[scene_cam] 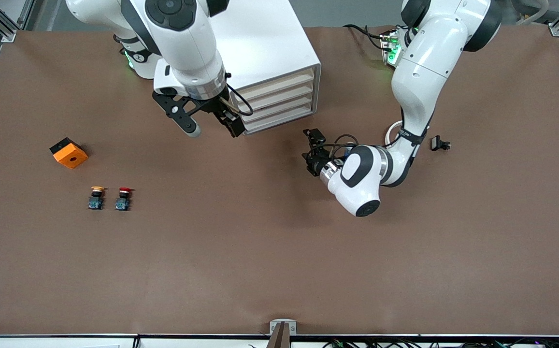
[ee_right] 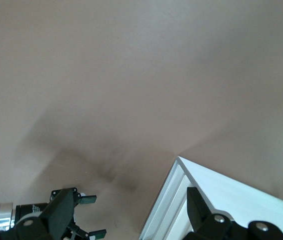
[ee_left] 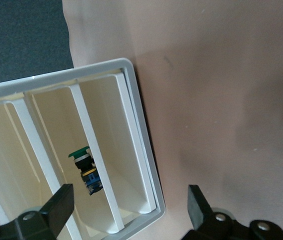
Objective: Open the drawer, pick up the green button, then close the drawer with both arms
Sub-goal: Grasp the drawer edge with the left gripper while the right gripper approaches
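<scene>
Nearest the front camera, at about eight o'clock on the table (scene_cam: 279, 270), stand the yellow-capped button (scene_cam: 96, 197) and the red-capped button (scene_cam: 123, 198), side by side. The orange block (scene_cam: 68, 152) lies farther back, at nine o'clock.

Near the centre, the left gripper (scene_cam: 314, 152) hangs low over the table, jaws apart and empty, facing the front of the white drawer cabinet (scene_cam: 269, 58). A small black part (scene_cam: 440, 143) lies at about two o'clock. The right gripper (scene_cam: 210, 126) is also wide open and holds nothing. It is just beside the cabinet's front corner, toward the right arm's end.

The green-capped button (ee_left: 85, 167) shows only in the left wrist view, inside a cabinet compartment between two pale dividers. The front view shows only slatted fronts. The right wrist view adds only a cabinet corner (ee_right: 221, 190) and the other arm's gripper farther off.

The likely risks:
- The compartment looks narrow, so a finger reaching in could catch a divider or tip the button over.
- The right gripper sits close to the corner, and a careless move could shove the whole cabinet — throwing off the left arm's line.
</scene>
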`<act>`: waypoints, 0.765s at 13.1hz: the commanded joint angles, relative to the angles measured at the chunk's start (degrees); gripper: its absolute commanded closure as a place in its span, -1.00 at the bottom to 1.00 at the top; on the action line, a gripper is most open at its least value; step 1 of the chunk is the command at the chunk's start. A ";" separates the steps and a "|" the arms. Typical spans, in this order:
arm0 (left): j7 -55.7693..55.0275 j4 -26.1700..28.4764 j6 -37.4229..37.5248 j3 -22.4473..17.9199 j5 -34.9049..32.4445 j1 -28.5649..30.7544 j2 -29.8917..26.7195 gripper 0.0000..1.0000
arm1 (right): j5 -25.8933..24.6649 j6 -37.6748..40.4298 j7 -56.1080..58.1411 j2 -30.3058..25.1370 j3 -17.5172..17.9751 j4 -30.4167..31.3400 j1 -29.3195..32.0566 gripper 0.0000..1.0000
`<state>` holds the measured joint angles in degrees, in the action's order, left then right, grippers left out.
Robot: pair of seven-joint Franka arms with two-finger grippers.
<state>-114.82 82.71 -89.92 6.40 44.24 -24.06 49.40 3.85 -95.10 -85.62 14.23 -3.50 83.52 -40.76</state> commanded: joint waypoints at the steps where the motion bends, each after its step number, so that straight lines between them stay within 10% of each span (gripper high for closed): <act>1: -0.67 -1.06 0.89 -0.33 1.46 -2.12 1.05 -1.00 | 0.98 1.58 -6.38 2.56 -0.37 -1.60 -0.82 -1.00; 10: -1.81 -0.97 2.21 0.37 7.25 -7.14 4.22 -1.00 | 11.16 3.08 -7.37 7.83 -0.37 -1.34 -1.08 -1.00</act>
<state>-115.06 82.70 -88.65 6.80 49.17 -31.03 52.96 11.64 -92.44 -91.94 21.41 -3.46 83.52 -41.44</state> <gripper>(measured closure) 0.000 0.000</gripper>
